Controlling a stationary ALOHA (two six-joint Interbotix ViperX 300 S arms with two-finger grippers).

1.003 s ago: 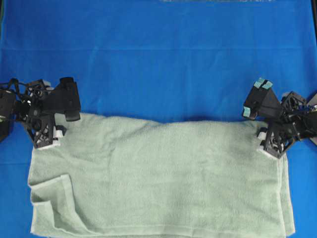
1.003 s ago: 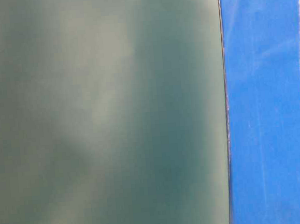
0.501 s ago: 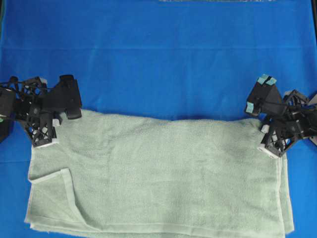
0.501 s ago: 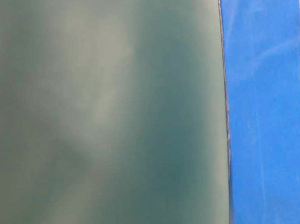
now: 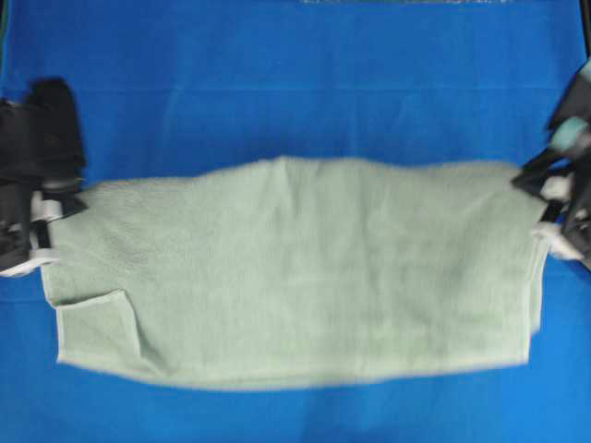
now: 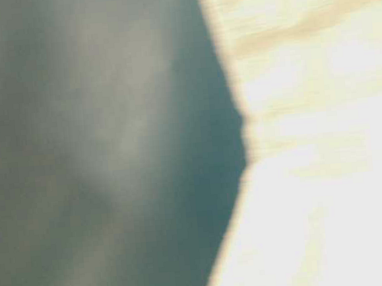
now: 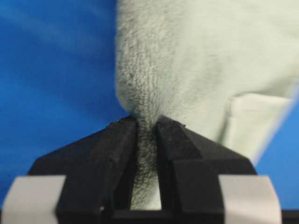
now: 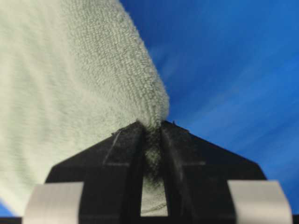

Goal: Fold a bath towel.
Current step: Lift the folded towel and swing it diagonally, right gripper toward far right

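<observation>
The pale sage-green bath towel (image 5: 295, 268) is stretched between my two grippers over the blue cloth, blurred by motion, with a folded flap at its lower left corner. My left gripper (image 5: 44, 210) is shut on the towel's upper left corner; in the left wrist view the black jaws of the left gripper (image 7: 147, 125) pinch fuzzy bath towel (image 7: 201, 60) between them. My right gripper (image 5: 545, 198) is shut on the upper right corner; in the right wrist view the right gripper (image 8: 152, 127) clamps a bunch of bath towel (image 8: 70, 84).
A bright blue cloth (image 5: 295, 83) covers the whole table under the towel. The table-level view is blurred, showing only a dark green-grey mass and a pale blurred patch (image 6: 326, 172) on the right.
Both grippers have shut on the towel's back corners and lifted them up. The towel's back edge has come off the table and the rest has slid back; its near edge has come into view.
</observation>
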